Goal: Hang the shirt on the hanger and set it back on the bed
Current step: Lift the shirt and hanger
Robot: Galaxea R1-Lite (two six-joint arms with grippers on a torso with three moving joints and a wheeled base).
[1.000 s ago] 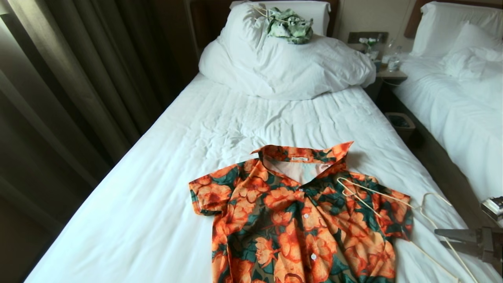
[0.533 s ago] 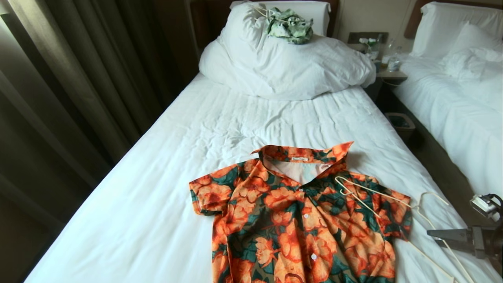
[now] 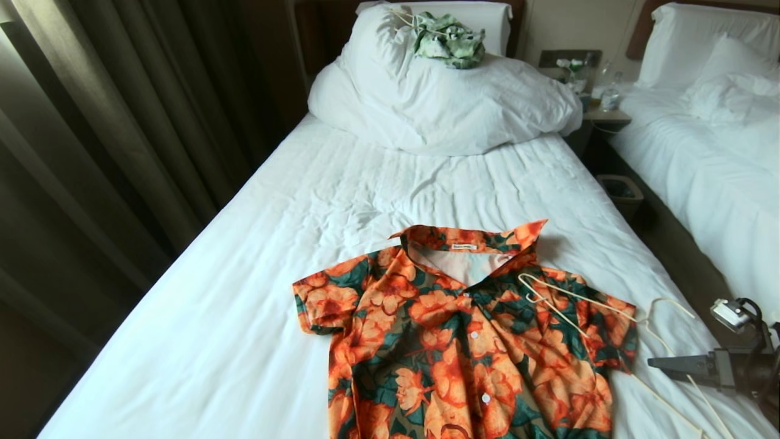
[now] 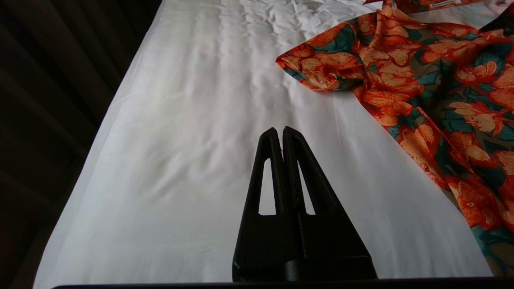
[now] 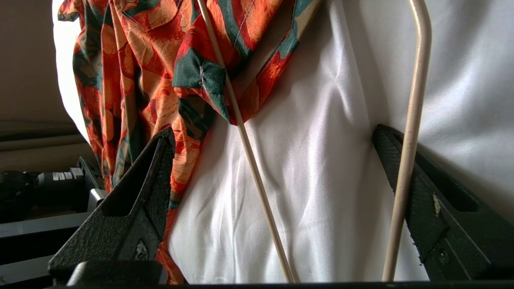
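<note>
Orange-flowered, the shirt [image 3: 463,341] lies flat near the bed's [image 3: 244,305] foot edge, with the hanger [image 3: 585,311] across its right shoulder. Right hand [image 5: 273,176], spread wide, straddles the hanger's wires, seemingly to grip. Left hand [image 4: 283,134] hangs pressed together, idle.

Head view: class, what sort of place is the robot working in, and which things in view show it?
Probably a twin hotel room: a single bed with a wrinkled white sheet and dark wood headboard, a second white bed alongside, a bedside table between them, and heavy dark curtains.
</note>
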